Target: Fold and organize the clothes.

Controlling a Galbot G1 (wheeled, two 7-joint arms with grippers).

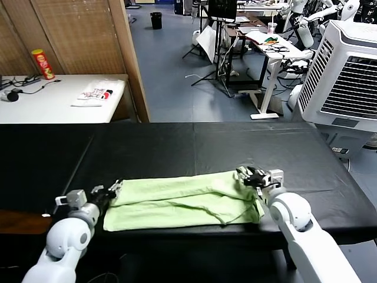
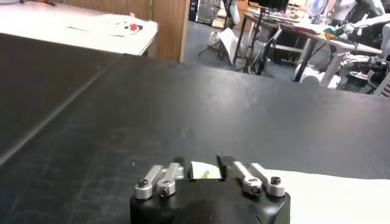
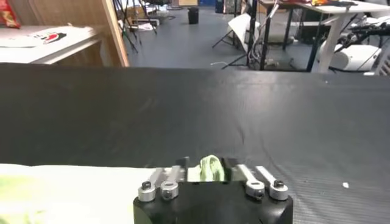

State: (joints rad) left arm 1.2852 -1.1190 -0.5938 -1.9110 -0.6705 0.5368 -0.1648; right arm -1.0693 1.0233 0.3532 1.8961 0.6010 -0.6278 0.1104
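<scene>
Tools (image 1: 112,190) (image 1: 246,174) spread wide — fabric of T-shirt (image 1: 182,203) between each.

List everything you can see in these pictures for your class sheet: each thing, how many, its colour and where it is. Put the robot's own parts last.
T-shirt: one, pale green, folded into a long band near the front edge of the black table.
Black table: one, black, directly before the robot.
Side table: one, white, far left.
Folded item: one, white with red print, on the side table.
Can: one, red and yellow, upright on the side table.
Bin: one, black, on the floor far back.
Cooler unit: one, white, far right.
Left gripper: one, open, at the shirt's left end.
Right gripper: one, open, at the shirt's right end.
</scene>
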